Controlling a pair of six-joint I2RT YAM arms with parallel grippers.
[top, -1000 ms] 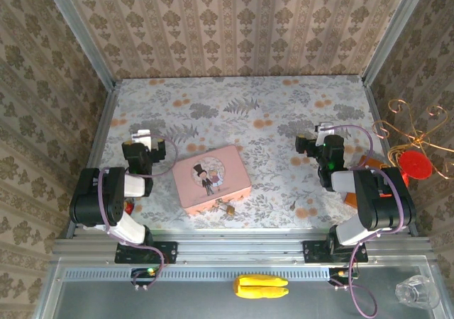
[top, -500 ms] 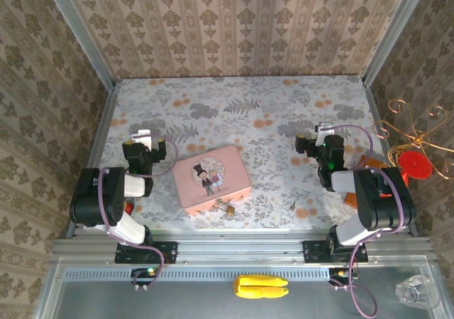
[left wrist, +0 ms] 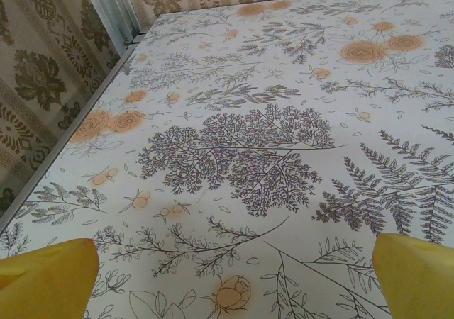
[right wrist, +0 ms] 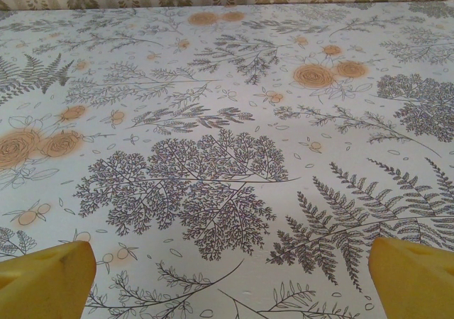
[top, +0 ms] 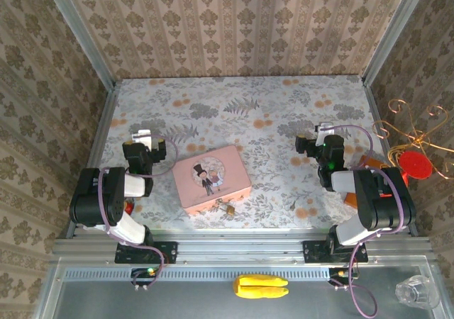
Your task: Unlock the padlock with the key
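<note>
Both pincers (left wrist: pixel 234 273) (right wrist: pixel 230 275) agape as before

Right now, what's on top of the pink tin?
Nothing loose on the tin lid, just its printed couple. The padlock sits at its near edge. Contents hidden: lid shut.

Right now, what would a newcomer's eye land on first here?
The pink tin with a cartoon couple stands out first, lying on the floral table between the two arms, with the tiny brass padlock at its near edge. Next come the left gripper and right gripper, both open with nothing between their yellow fingers, one on either side of the tin.
</note>
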